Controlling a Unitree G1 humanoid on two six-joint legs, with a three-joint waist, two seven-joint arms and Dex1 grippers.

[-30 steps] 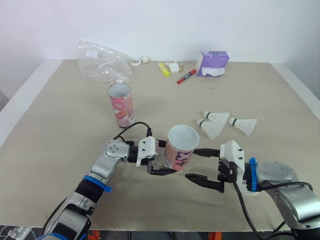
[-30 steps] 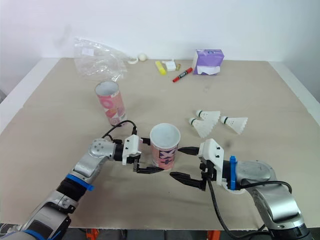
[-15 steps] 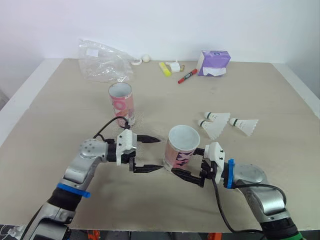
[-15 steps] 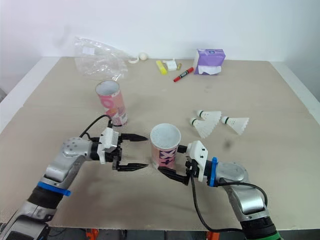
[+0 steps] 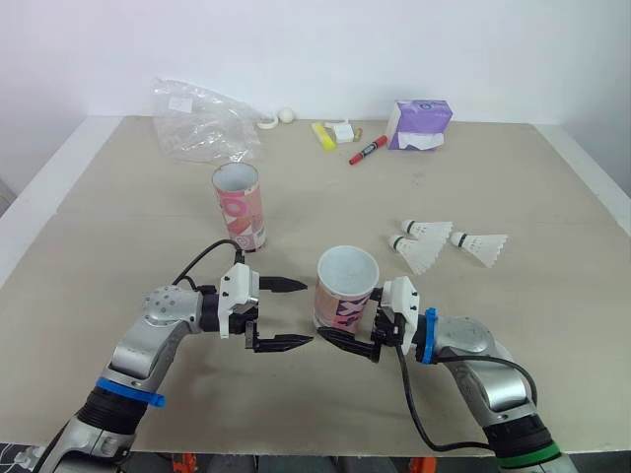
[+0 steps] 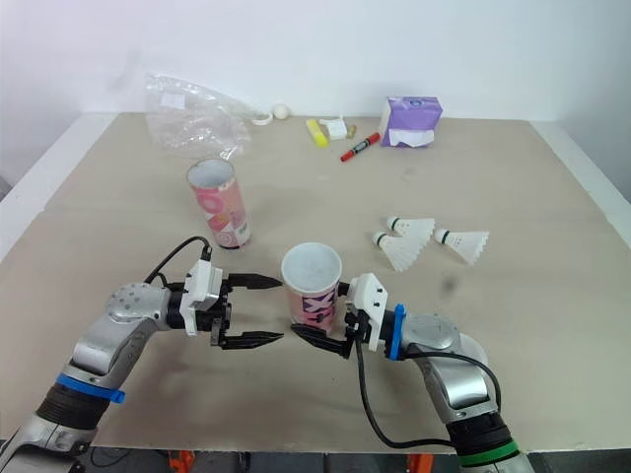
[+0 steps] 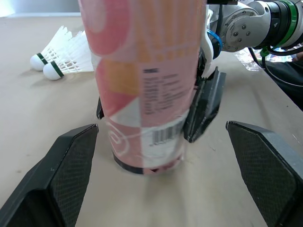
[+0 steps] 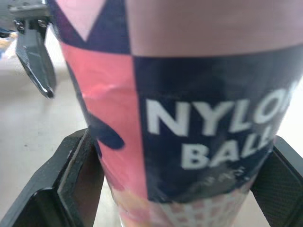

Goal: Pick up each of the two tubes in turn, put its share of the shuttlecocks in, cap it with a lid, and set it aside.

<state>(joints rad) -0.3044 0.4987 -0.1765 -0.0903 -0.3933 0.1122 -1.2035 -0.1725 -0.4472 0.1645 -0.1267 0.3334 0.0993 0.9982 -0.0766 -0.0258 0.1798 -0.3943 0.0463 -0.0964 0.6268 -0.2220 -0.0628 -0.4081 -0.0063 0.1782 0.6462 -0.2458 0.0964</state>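
A pink and navy tube (image 5: pixel 345 294) stands upright with its top open near the table's front edge. My right gripper (image 5: pixel 347 319) is open around its lower part, one finger (image 8: pixel 78 177) on each side of the printed wall. Just left of the tube, my left gripper (image 5: pixel 306 313) is open and apart from it, its fingers (image 7: pixel 61 175) spread wide. A second pink tube (image 5: pixel 238 204) stands open farther back on the left. Three white shuttlecocks (image 5: pixel 424 243) lie on the right.
A crumpled clear plastic bag (image 5: pixel 202 123) lies at the back left. Along the back edge are a white ring (image 5: pixel 268 122), a small ball (image 5: pixel 286 115), a yellow highlighter (image 5: pixel 323 135), a red marker (image 5: pixel 367 150) and a purple tissue pack (image 5: pixel 421 124).
My left gripper drew back from the near tube to the left. My right gripper moved in around the tube, which shifted slightly left.
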